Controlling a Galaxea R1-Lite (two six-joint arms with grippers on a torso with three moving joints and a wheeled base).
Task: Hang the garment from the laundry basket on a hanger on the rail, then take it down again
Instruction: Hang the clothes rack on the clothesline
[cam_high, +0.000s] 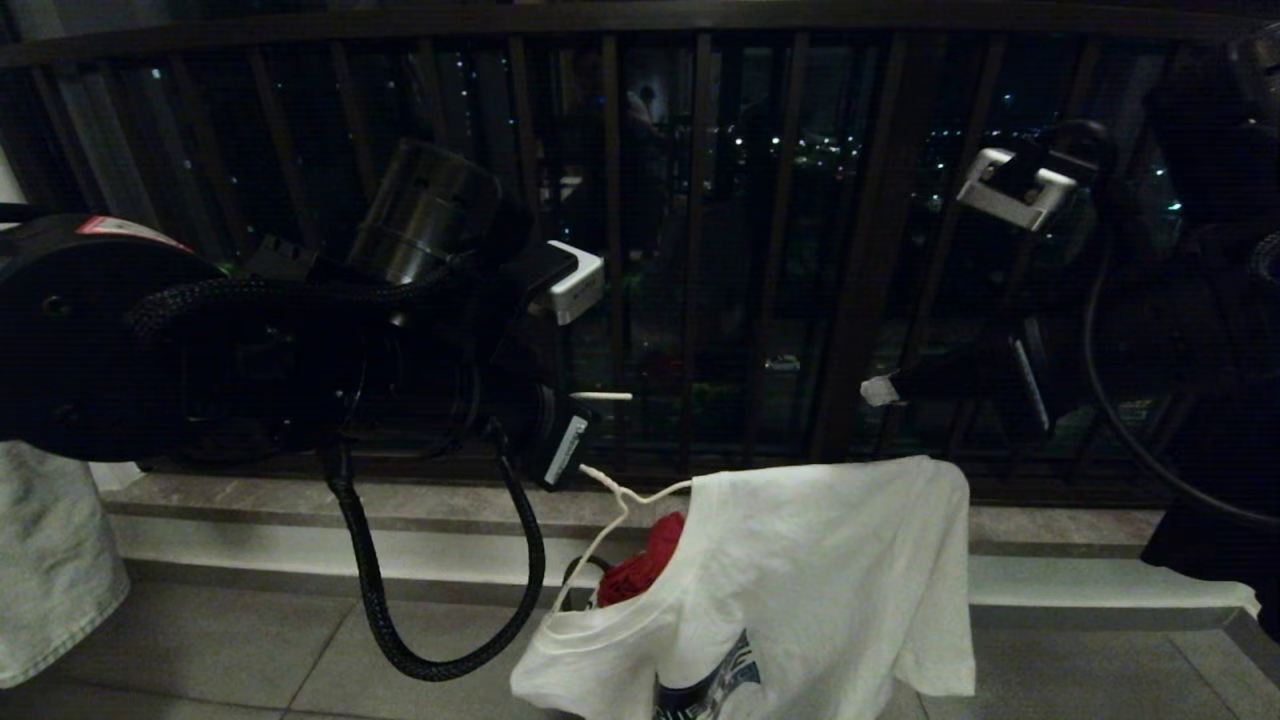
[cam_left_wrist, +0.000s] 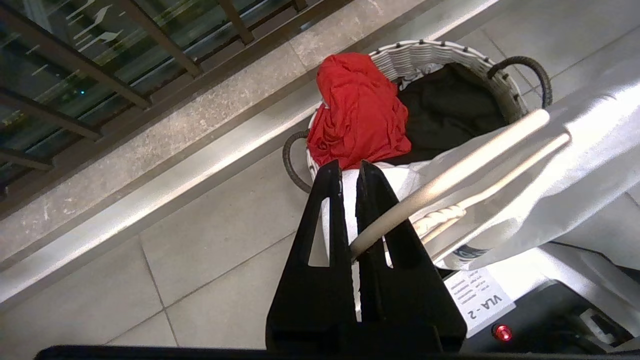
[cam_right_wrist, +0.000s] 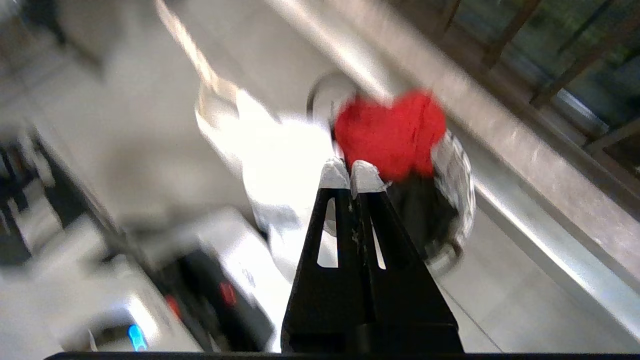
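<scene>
Garment (cam_high: 800, 590) hangs on hanger (cam_left_wrist: 450, 177) pinched by left gripper (cam_left_wrist: 350, 172); right gripper (cam_right_wrist: 350, 175), seemingly empty, closed above laundry basket (cam_left_wrist: 450, 52).

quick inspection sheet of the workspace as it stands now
surface: grey tiled floor, stone ledge along it
job's things: white T-shirt on the cream wire hanger, draped over the round laundry basket; rail not seen
clutter: red garment and black garment in the basket; pale denim piece at the left edge
end effectors: left end effector shut on the hanger; right end effector shut, holding nothing
cables: black braided cable looping under the left arm
surroundings: dark barred railing
</scene>
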